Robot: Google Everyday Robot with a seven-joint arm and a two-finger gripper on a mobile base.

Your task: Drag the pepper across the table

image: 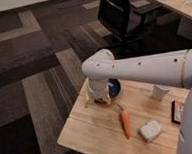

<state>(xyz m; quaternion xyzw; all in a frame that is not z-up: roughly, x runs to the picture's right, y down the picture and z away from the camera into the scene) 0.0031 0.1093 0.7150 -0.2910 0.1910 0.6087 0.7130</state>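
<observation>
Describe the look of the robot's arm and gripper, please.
The arm is a thick white tube with a rounded elbow, small dark dots along its side and a thin tan ring farther back. The gripper, dark with tan parts, sits below the elbow, over the table beside the bowl.
</observation>
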